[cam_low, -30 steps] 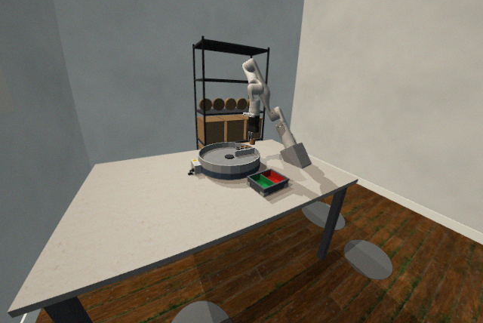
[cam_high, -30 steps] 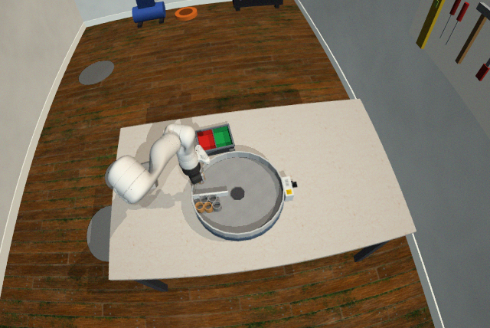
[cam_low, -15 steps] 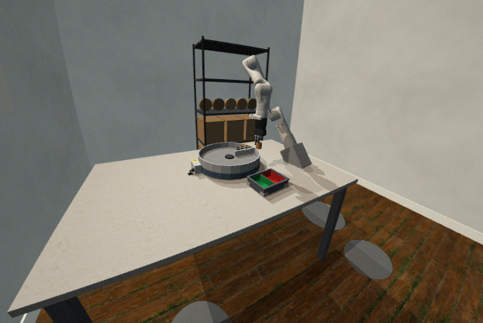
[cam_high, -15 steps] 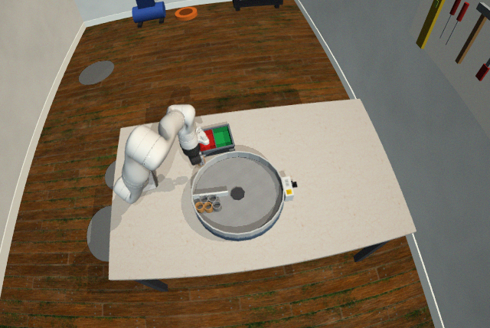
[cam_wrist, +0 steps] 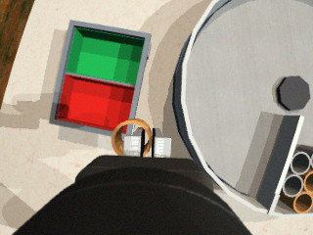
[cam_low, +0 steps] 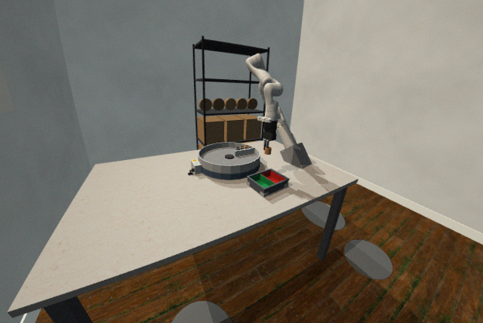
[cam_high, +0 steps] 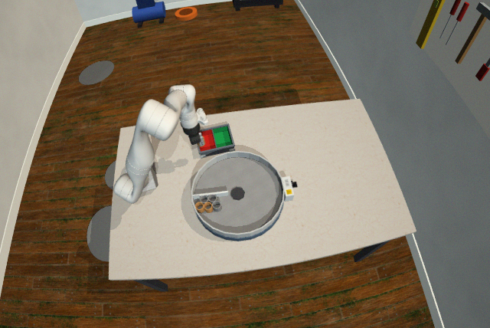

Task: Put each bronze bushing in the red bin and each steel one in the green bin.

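My gripper (cam_low: 266, 143) (cam_wrist: 148, 138) is shut on the wall of a bronze bushing (cam_low: 267, 151) (cam_wrist: 114, 138), which hangs upright above the table beside the red bin (cam_high: 206, 141) (cam_low: 277, 176) (cam_wrist: 95, 104). In the wrist view the bushing overlaps that bin's near corner. The green bin (cam_high: 223, 136) (cam_low: 261, 181) (cam_wrist: 103, 60) adjoins the red one. No bushing shows in either. On the turntable (cam_high: 253, 174) (cam_low: 218, 154) (cam_wrist: 235, 64), two bronze bushings and three steel bushings stand clustered beside the white divider (cam_high: 210, 194) (cam_low: 244, 152). The wrist view cuts off part of this cluster.
The turntable's raised rim (cam_high: 278, 213) (cam_wrist: 180, 98) stands close to the bin tray. A dark hub (cam_high: 237, 193) (cam_wrist: 293, 93) is at the turntable's centre. A small white box (cam_high: 288, 188) (cam_low: 195, 166) sits on the rim's outer side, opposite the divider.
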